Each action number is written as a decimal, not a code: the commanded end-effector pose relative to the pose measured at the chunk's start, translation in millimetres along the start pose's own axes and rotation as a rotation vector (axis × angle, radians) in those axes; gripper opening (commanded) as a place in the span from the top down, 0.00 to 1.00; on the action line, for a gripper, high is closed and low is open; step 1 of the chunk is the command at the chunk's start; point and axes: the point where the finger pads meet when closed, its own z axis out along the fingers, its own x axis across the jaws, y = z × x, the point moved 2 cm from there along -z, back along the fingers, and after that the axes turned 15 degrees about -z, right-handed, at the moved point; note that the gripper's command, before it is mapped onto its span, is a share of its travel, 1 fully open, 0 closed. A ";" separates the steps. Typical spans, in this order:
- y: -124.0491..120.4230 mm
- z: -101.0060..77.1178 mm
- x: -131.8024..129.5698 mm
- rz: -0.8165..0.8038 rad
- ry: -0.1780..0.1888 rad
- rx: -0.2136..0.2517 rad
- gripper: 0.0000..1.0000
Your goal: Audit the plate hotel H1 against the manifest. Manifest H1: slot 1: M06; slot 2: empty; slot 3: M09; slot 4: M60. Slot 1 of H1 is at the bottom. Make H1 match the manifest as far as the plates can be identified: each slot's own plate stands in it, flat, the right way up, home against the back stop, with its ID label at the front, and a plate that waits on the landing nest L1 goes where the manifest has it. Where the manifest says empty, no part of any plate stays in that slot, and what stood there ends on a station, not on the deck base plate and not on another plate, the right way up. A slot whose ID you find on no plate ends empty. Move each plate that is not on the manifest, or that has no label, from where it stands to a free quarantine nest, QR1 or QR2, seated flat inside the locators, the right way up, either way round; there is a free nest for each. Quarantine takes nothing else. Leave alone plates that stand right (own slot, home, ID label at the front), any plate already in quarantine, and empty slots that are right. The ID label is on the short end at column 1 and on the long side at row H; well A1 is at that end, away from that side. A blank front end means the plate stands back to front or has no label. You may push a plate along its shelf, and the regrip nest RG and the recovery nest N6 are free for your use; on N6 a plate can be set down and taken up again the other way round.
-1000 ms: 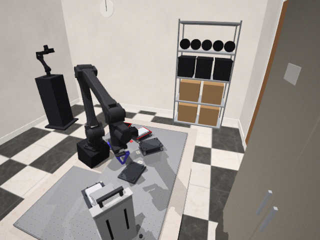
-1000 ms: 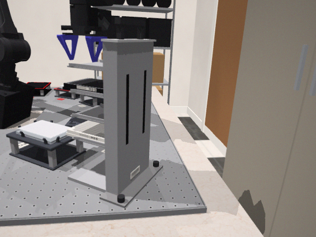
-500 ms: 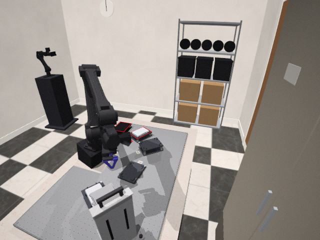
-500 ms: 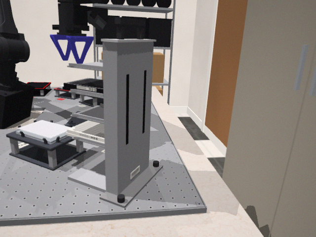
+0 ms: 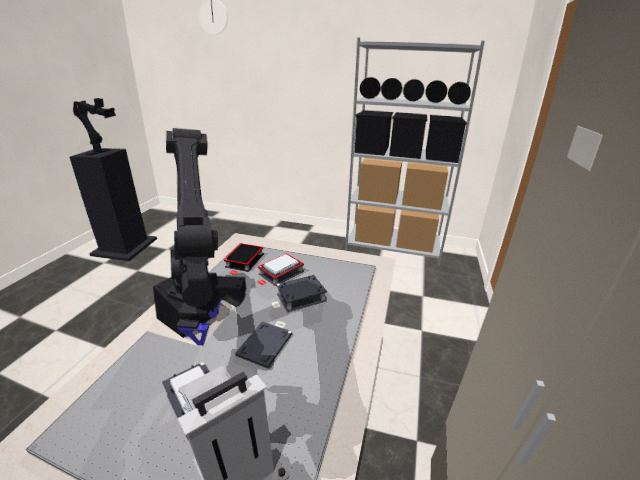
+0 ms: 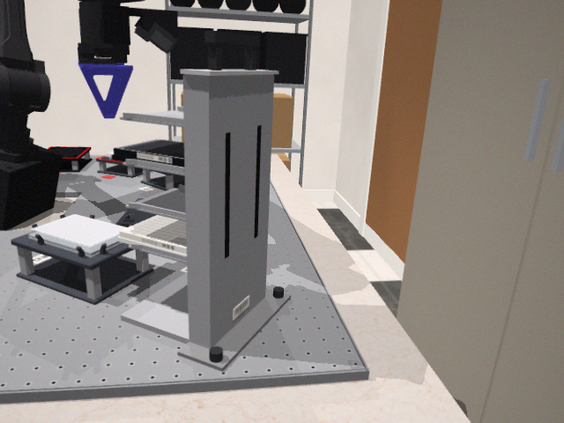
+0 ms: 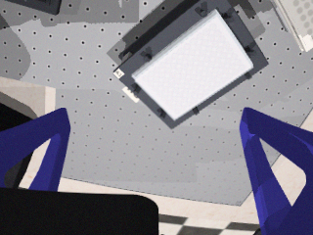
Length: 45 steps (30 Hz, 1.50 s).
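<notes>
Hovering high above the bench (image 6: pixel 137 355), the end effector (image 6: pixel 108 88) hangs wide open and empty, seemingly to inspect the white plate (image 7: pixel 194 66) waiting on its stand beside the tower (image 6: pixel 227 204).

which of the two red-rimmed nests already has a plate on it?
The right-hand red-rimmed nest, beside the dark raised nest: a white plate lies on it. The left red-rimmed nest, nearer the arm's base, shows only its black top.

the table (image 6: pixel 137 355) looks like matt grey metal dotted with holes. the tower (image 6: pixel 209 204) is smooth grey metal. the white plate (image 7: pixel 192 66) looks matt plastic. the blue jaws look smooth plastic.
</notes>
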 end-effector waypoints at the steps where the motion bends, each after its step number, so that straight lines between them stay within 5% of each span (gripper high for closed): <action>1: -3.5 -22.4 -26.7 0.095 -0.053 -0.010 0.00; 21: -61.3 -23.7 -54.4 0.512 -0.060 -0.013 0.00; 39: -58.6 -28.0 -52.1 0.860 -0.071 -0.028 0.00; 40: -59.9 0.4 -37.1 0.863 -0.015 -0.007 0.00; 45: -57.6 18.2 -36.8 0.856 -0.012 -0.005 0.00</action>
